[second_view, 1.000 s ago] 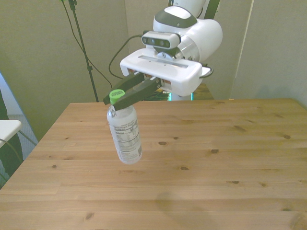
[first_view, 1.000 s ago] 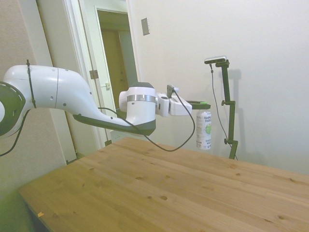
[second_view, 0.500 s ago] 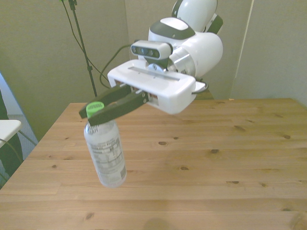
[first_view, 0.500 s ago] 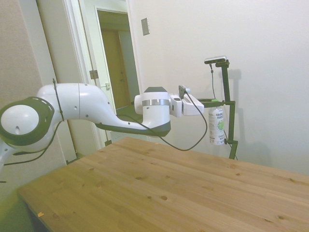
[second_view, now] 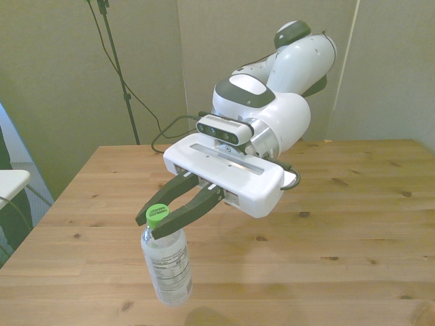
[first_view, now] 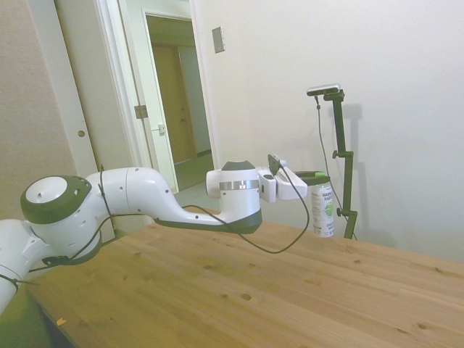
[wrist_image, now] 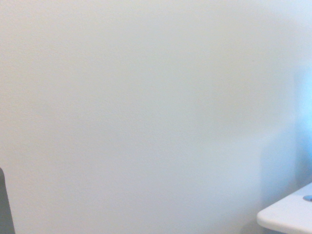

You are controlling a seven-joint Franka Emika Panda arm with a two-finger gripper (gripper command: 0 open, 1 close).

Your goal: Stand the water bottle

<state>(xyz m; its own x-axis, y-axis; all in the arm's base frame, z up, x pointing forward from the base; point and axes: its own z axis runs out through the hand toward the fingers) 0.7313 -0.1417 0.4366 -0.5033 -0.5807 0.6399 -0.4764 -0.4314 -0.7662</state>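
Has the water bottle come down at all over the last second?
Yes. In the side view the water bottle, hanging cap-up from the hand, has dropped relative to the door frame, and its base now sits near the table.

Text check: only the water bottle (second_view: 166, 268) label, nothing we can read.

We see green print on the white label in the side view (first_view: 323, 210), with a green round mark under it, too small to make out letters. Front view shows the label's back panel: a boxed block of fine dark print, looks like a table of small lines, blurred beyond reading. No numbers or brand we can confirm. Wrist view shows no print at all.
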